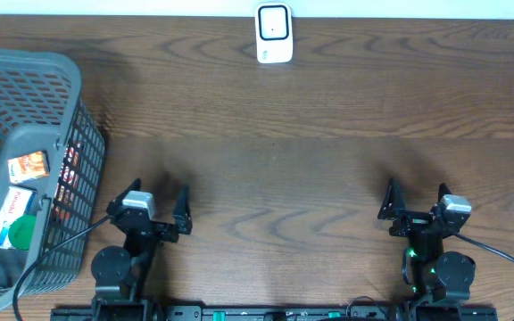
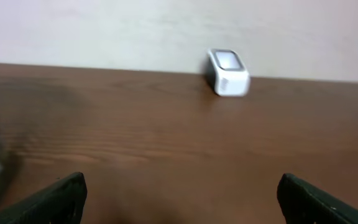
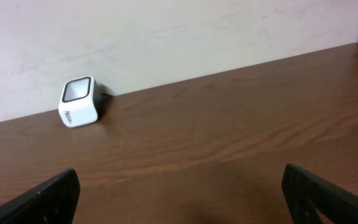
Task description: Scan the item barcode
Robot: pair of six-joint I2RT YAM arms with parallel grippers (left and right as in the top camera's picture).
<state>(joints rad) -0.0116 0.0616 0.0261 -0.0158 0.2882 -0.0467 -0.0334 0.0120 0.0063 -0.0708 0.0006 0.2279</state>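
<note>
Items, perhaps boxes, in basket beside spread left tool; right tool spread.

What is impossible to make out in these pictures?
Overhead: the basket is cut by the left edge.
Overhead: print on the two boxes inside is too small; no barcode is readable.
Overhead: the green item beside them is too small to identify.
Left wrist: the basket is only a blur at the left edge.
</note>
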